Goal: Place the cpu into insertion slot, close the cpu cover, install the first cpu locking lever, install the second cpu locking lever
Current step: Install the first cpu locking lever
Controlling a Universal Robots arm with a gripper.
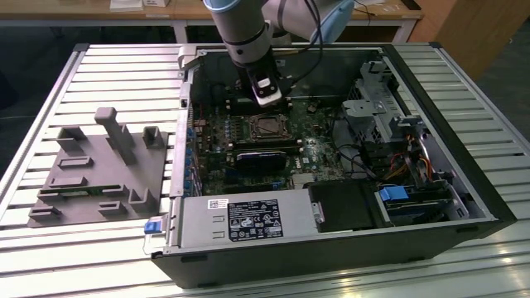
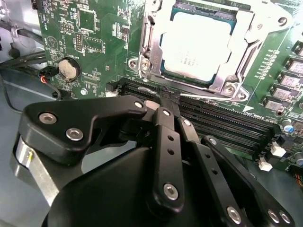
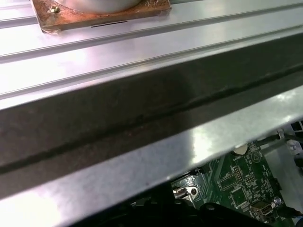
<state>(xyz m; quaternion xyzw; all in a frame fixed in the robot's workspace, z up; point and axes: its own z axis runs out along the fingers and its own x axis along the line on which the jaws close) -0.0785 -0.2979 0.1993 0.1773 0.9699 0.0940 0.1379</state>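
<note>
the cpu lies in the slot under the closed cover. the gripper, fingers pressed together, is at a lever.

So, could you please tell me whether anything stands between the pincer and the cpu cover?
Nothing visible does. In the second wrist view the pincer hangs just beside the cpu cover, which lies over the cpu, with only open space between them.

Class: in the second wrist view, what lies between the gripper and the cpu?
In the second wrist view, the near silver frame edge of the cpu cover lies between the gripper and the cpu.
</note>
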